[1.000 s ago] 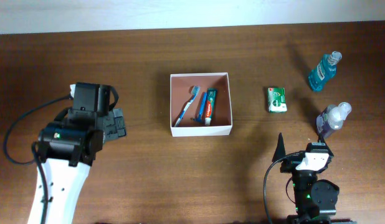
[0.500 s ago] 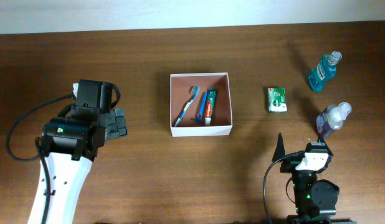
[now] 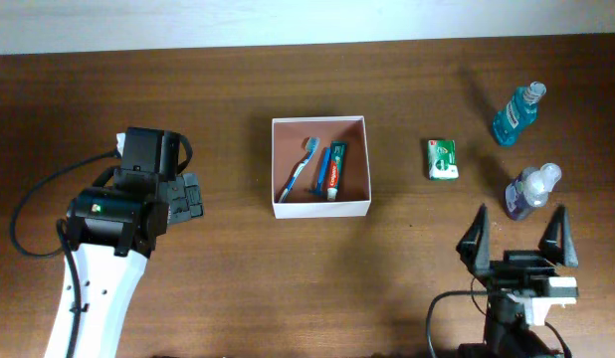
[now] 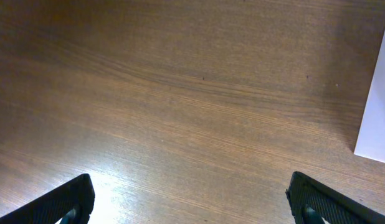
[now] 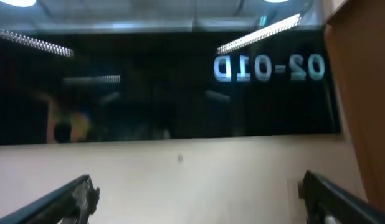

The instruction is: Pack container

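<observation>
Overhead, we find the container (image 3: 322, 208) at mid-desk (image 3: 238, 288), with nothing gripped.
It holds a toothbrush (image 3: 300, 169) and a toothpaste tube (image 3: 332, 171); a green packet (image 3: 443, 159), a blue bottle (image 3: 516, 112) and a purple bottle (image 3: 529, 191) sit to its right. The right claw (image 3: 516, 239) is spread near the purple bottle, and the left claw (image 3: 191, 196) is left of the container. Left wrist: we see that claw's fingertips (image 4: 68, 199) wide apart over bare desk, the container's white wall (image 4: 376, 106) at the right edge. Right wrist: spread fingers (image 5: 74, 199) face a dark window (image 5: 180, 93).
</observation>
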You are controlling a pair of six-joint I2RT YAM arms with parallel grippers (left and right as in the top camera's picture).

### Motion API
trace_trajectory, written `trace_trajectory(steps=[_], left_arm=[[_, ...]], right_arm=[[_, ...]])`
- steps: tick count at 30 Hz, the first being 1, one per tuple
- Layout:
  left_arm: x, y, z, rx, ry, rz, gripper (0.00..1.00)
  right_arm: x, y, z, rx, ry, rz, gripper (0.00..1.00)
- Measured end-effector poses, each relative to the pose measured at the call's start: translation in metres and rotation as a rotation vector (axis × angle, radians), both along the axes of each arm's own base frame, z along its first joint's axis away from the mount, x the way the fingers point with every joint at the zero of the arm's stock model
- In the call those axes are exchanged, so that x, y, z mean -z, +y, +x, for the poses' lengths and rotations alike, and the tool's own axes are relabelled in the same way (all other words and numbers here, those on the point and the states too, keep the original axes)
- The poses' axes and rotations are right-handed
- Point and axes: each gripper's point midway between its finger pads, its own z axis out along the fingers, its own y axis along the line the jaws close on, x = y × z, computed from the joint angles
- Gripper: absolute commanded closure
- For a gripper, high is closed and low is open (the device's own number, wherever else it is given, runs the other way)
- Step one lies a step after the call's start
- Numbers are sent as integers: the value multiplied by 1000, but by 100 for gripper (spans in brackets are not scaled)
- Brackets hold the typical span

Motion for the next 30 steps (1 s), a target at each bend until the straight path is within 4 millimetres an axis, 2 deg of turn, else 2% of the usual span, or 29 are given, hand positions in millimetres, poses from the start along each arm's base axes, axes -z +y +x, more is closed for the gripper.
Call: trace_trajectory(steps=[12, 17, 21, 25, 30], left_arm=[[0, 0, 0, 0, 0, 0, 1], [0, 0, 0, 0, 0, 0, 1], [0, 0, 0, 0, -1, 0, 1], [0, 0, 0, 0, 0, 0, 1], [0, 0, 0, 0, -1, 0, 1]], right_arm=[[-5, 1, -4, -2, -24, -2, 2], [-20, 1, -8, -3, -28, -3, 2], [-38, 3, -8, -15, 29, -10, 2], [-64, 4, -5, -15, 122, -19, 2], [-98, 5, 12, 4, 281, -58, 2]])
